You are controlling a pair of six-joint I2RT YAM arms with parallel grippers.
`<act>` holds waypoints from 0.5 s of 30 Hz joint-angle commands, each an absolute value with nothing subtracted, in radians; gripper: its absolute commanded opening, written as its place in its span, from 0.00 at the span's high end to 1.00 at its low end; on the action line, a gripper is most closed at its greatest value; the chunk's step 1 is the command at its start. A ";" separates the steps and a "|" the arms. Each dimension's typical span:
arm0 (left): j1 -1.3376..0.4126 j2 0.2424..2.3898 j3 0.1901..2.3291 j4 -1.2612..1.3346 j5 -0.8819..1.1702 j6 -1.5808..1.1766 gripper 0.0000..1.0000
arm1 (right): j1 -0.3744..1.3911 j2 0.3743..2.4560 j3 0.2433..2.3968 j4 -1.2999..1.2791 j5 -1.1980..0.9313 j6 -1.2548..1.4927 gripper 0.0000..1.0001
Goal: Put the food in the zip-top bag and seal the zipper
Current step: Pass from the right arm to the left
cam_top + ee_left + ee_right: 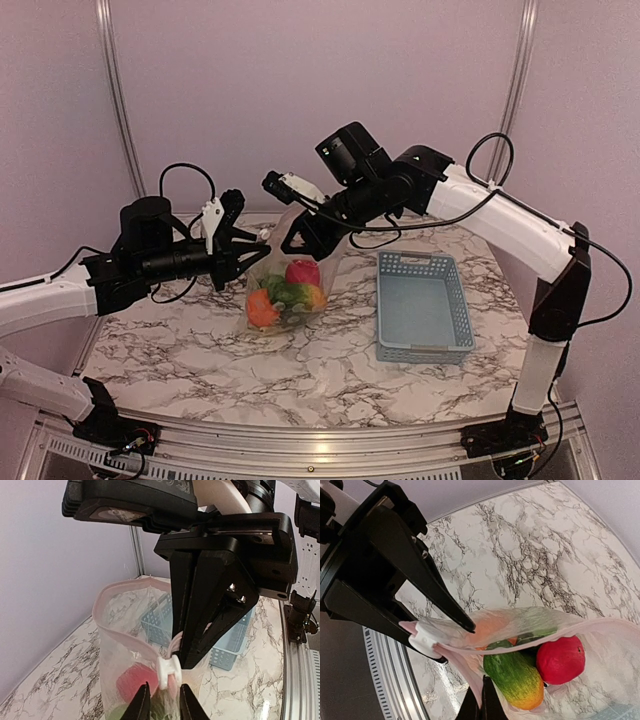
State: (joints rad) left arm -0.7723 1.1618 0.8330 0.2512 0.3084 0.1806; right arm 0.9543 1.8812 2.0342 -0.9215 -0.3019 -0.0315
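The clear zip-top bag (290, 285) stands on the marble table with its mouth held up and open. Inside it are a red apple (560, 659), a green-orange mango (515, 675) and an orange piece (262, 308); other food is hidden among them. The pinkish zipper strip (125, 635) rings the mouth, and its white slider tab (169, 672) sits at one end. My left gripper (165, 702) straddles the slider and is closing on it. My right gripper (481, 700) is shut on the zipper edge just beside the slider. It looms close in the left wrist view (182, 660).
The grey-blue perforated basket (422, 305) sits empty to the right of the bag, and it also shows in the left wrist view (235, 640). The table's metal rim (395, 690) runs along the front, well away from the left gripper. Both arms crowd over the bag.
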 commanded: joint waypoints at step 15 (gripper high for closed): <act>-0.776 1.181 0.849 0.291 0.285 0.188 1.00 | 0.950 1.875 2.118 -0.967 -0.318 -0.058 0.79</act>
